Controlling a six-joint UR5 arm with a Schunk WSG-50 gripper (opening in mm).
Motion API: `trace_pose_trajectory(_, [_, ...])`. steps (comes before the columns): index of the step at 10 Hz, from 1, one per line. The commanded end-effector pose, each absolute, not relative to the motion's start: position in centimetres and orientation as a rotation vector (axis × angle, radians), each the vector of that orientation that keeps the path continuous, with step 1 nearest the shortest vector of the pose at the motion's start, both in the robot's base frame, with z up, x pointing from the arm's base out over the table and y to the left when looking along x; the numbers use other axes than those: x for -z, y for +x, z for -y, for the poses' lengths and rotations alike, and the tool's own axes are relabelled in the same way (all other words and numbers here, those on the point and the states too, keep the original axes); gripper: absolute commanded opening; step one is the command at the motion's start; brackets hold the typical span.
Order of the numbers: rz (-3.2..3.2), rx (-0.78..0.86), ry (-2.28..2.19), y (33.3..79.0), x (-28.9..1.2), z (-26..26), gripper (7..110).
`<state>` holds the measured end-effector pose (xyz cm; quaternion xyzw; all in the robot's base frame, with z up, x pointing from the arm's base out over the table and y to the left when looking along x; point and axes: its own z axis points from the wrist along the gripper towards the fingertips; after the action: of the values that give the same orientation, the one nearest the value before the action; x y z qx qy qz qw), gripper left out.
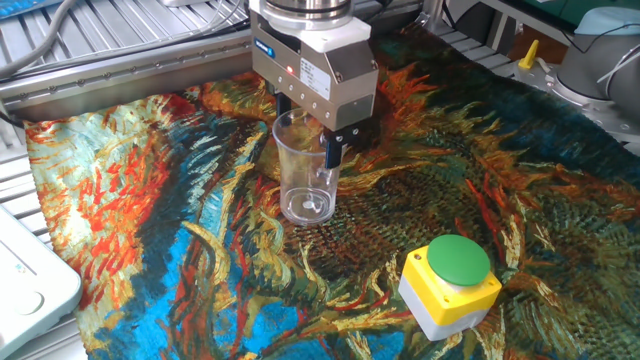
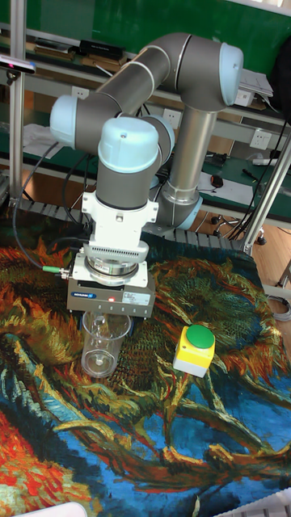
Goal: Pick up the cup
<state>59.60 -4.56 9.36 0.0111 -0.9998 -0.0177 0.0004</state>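
Yellow button box [image 1: 450,292] with green dome button [image 1: 459,258] nearest the fixed camera, on the painted cloth [image 1: 150,220], well apart from the cup. Clear plastic cup [image 1: 305,165] upright mid-cloth, base on the cloth. Gripper [image 1: 308,135] directly over the cup, dark fingers [image 1: 335,150] straddling its far rim and handle side; fingers spread, contact with the wall cannot be told. Grey arm [image 2: 162,73] rises behind

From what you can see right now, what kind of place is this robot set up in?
Most likely a robotics lab or workshop. A robot arm stands at a table with a painted cloth, with metal framing, wall sockets and cluttered benches behind, plus a test cup and button box.
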Motion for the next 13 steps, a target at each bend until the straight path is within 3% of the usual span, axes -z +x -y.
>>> trace_pose_trajectory(1, [3.141, 0.071, 0.018, 59.6, -9.5, 4.4, 88])
trace_pose_trajectory(13, [3.112, 0.059, 0.011, 59.4, -10.6, 4.7, 88])
